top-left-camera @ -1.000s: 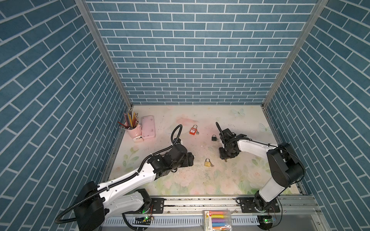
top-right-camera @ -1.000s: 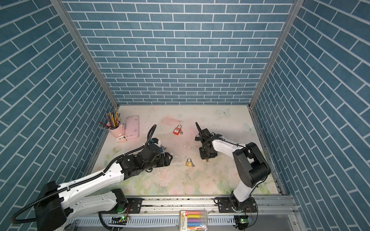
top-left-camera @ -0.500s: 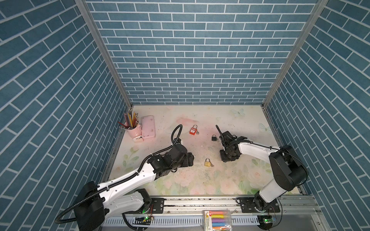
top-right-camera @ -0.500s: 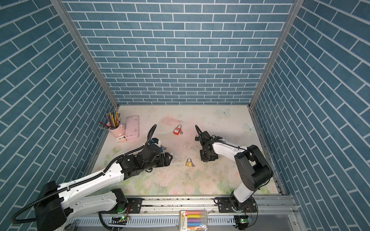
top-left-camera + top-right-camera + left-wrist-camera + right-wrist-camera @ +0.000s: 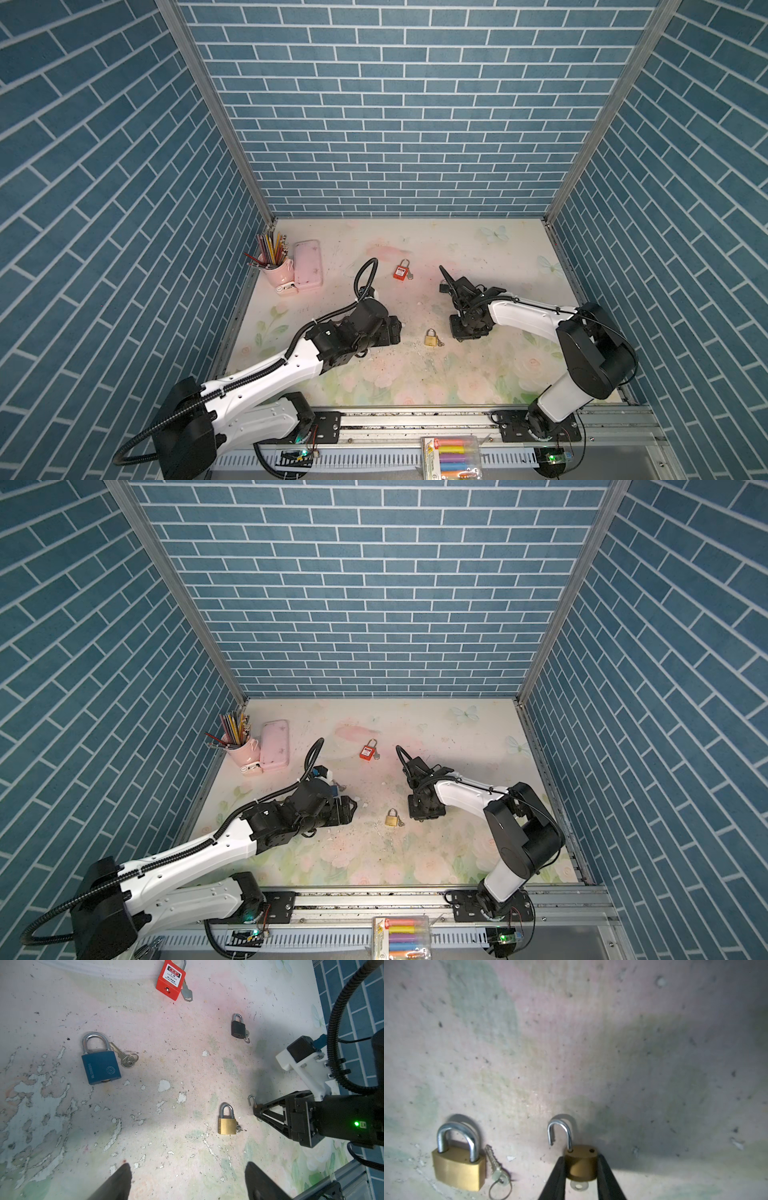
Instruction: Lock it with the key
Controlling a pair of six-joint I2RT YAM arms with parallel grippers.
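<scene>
Pinching a small brass padlock (image 5: pixel 580 1167) by its body, the right gripper (image 5: pixel 580 1159) holds it with the shackle swung open and a key (image 5: pixel 579 1185) at its base. In both top views a larger brass padlock (image 5: pixel 431 337) lies at this gripper's nine o'clock. The left gripper (image 5: pixel 188 1165) hovers, jaws spread wide.

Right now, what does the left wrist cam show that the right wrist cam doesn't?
Left wrist only: blue padlock, red padlock, black padlock. Right wrist only: the brass body of the small padlock clamped in the right gripper, a key head below it. Both: the bigger brass padlock, shut, spare key beside it, and the small padlock's open shackle.
</scene>
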